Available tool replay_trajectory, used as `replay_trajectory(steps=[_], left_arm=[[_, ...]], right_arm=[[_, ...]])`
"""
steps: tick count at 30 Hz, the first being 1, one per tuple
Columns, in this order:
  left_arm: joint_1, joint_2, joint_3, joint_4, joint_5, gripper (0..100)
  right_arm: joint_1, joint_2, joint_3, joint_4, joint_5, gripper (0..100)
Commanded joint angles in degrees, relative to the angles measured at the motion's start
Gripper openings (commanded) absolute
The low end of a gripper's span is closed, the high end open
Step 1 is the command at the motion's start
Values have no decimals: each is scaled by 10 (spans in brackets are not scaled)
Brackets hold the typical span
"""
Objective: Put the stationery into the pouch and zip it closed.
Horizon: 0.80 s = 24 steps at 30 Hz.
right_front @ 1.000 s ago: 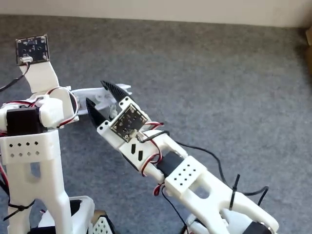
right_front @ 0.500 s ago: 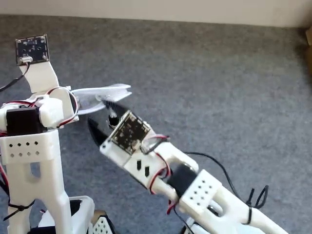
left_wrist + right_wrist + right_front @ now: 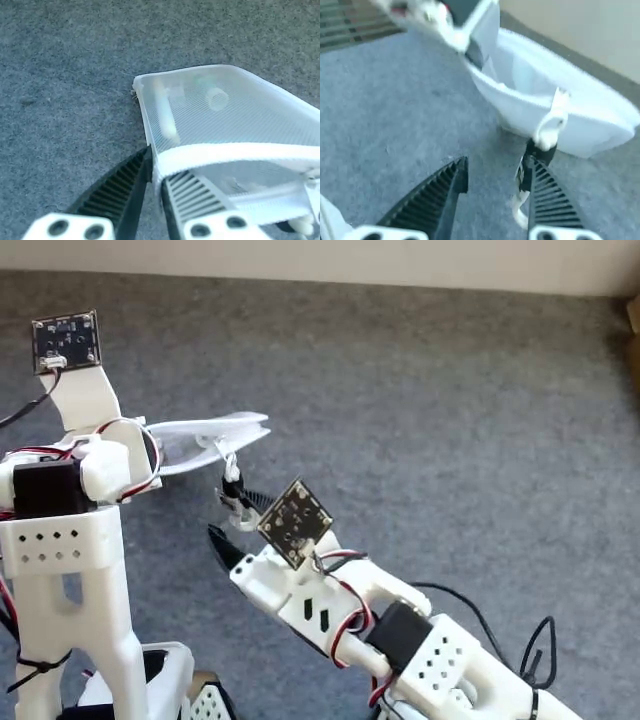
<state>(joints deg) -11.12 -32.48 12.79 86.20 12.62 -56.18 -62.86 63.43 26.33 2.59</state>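
Note:
A white mesh pouch (image 3: 215, 435) hangs above the grey carpet, with my left gripper (image 3: 155, 165) shut on its white edge band. Through the mesh (image 3: 225, 115) I see a white stick-shaped item (image 3: 165, 112) and a small round item (image 3: 217, 98). My right gripper (image 3: 237, 522) stands open just below and in front of the pouch (image 3: 570, 115). The white zipper pull (image 3: 547, 130) dangles from the pouch down against one black finger (image 3: 540, 195) of the right gripper (image 3: 495, 165). In the high view the pull (image 3: 232, 475) hangs between pouch and gripper.
Grey carpet (image 3: 450, 410) stretches open to the right and back, ending at a pale wall strip (image 3: 400, 260). The left arm's white tower (image 3: 70, 570) stands at the near left. Black cables (image 3: 500, 630) trail from the right arm.
My right gripper has drawn back from the pouch toward the near side and lower, still open. The pouch and left arm have stayed put, and the zipper pull now hangs free in sight.

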Motion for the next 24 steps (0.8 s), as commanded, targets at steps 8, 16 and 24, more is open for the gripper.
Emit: replay_trajectory(steps=[8,16,24], left_arm=[[7,0,4,-8,-4,6],[7,0,3,-8,-4,6],[7,0,4,-8,-4,6]], right_arm=[[49,-12,98,-211,-6,170],[55,7,102,-276,-6,170],[62,160,98,-376,-6,170]])
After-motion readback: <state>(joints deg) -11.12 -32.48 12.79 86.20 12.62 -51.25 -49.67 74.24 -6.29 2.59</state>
